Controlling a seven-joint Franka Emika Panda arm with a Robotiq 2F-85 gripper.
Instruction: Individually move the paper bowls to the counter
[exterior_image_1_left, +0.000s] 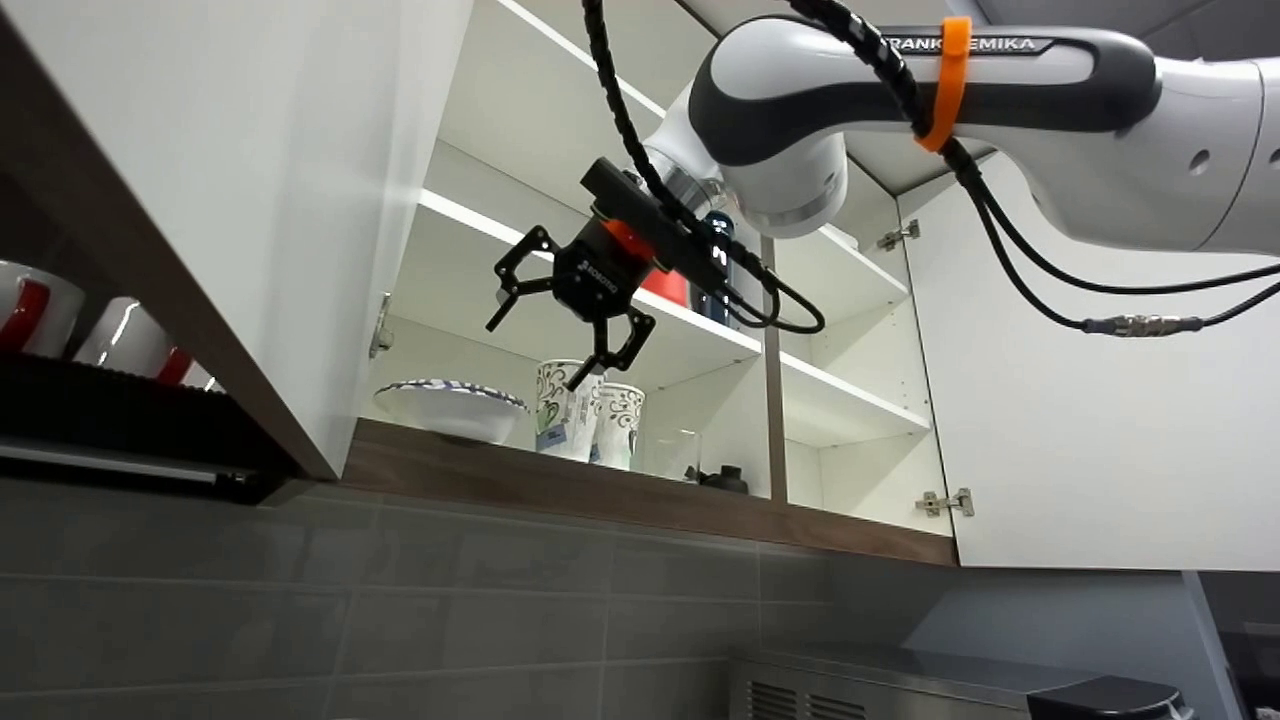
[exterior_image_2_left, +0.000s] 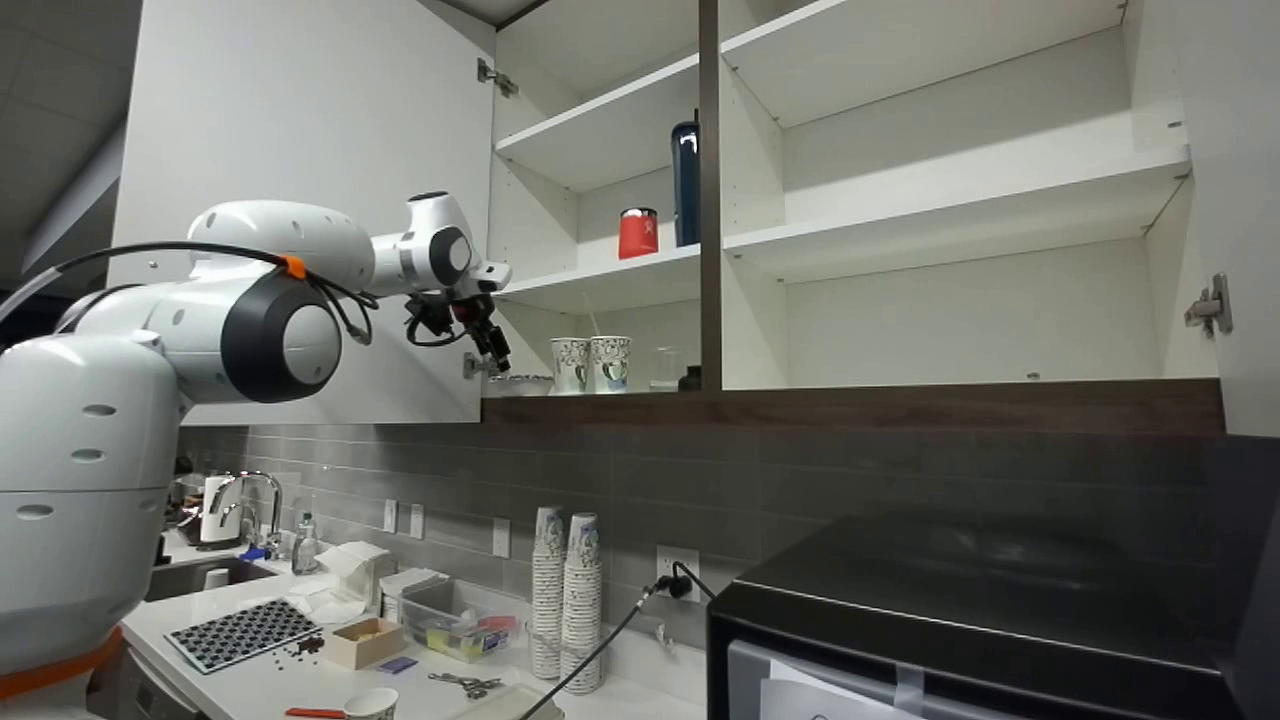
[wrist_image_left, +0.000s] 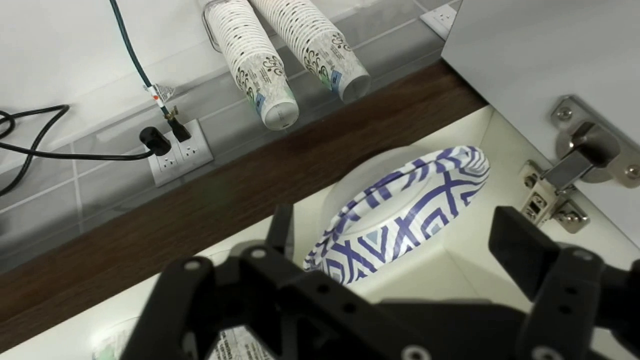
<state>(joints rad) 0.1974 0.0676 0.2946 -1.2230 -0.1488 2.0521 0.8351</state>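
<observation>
the black two-fingered pincer (exterior_image_1_left: 537, 349) at the end of the white and dark grey robot arm (exterior_image_1_left: 1100, 180) hangs tilted down in front of a white open-doored cabinet (exterior_image_2_left: 970, 310), its fingers spread wide apart. lower than it in both exterior views, and apart from it, a wide, shallow, whitish paper bowl (exterior_image_1_left: 450, 412) with a patterned rim rests mouth up on the cabinet's white bottom shelf (wrist_image_left: 465, 132), near the dark brown wood-grain front edge (exterior_image_1_left: 640, 500). in the wrist view the bowl appears between the pincer's fingers, showing bold blue-purple and white geometric bands inside, with a silver metal hinge (wrist_image_left: 582, 155) near it; whether it is one bowl or several nested cannot be told. just beside the bowl stand two taller white paper cups (exterior_image_1_left: 567, 410) with dark scrollwork, then a clear glass (exterior_image_2_left: 664, 370) and a small black object (exterior_image_1_left: 725, 479). on the white shelf above (exterior_image_2_left: 600, 285), a red container (exterior_image_2_left: 638, 235) with a black lid stands near a tall dark blue bottle (exterior_image_2_left: 686, 185). well below, in an exterior view, a white desk (exterior_image_2_left: 265, 690) carries two tall stacks of patterned white paper cups (exterior_image_2_left: 547, 600), a dark tray of round cells (exterior_image_2_left: 245, 633), a small open tan box (exterior_image_2_left: 362, 645), a clear plastic bin (exterior_image_2_left: 455, 630) and silver scissors (exterior_image_2_left: 468, 686).
</observation>
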